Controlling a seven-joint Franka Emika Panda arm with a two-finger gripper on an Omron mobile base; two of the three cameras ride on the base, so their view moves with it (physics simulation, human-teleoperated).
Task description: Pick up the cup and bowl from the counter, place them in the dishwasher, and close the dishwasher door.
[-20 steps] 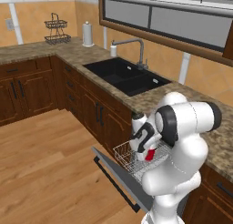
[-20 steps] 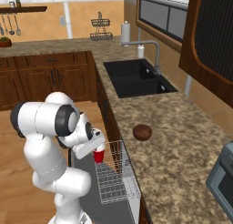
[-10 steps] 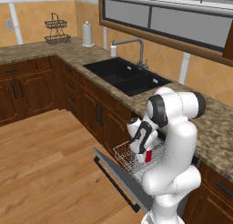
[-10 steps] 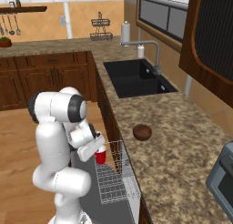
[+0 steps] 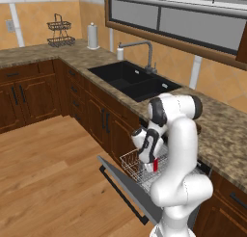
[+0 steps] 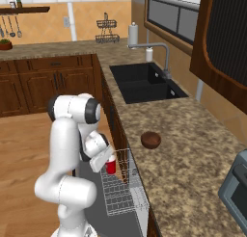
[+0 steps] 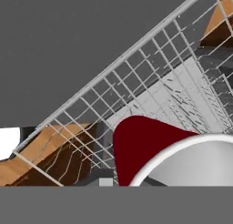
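counter (image 6: 193,149): granite run with the sink; bowl sits on it, nothing else of the task up there.
dishwasher door (image 5: 123,188): dropped flat, bar handle on the outer edge, clear of the arm.
dishwasher (image 6: 126,202): white wire rack pulled out over the door.
gripper (image 6: 105,160): low over the far end of the rack, closed around the cup.
cup (image 6: 111,165): red, rim up, just above or on the wires; can't tell if it touches. Hand view shows the red wall and white rim (image 7: 182,150) over the grid.
bowl (image 6: 151,139): on the counter, well apart from the rack, untouched.
risk 1: release before the base seats between wires → cup tips or rolls in the rack.
risk 2: fingers snag a wire on retreat, dragging the rack.
risk 3: door shut with the rack out → jam.
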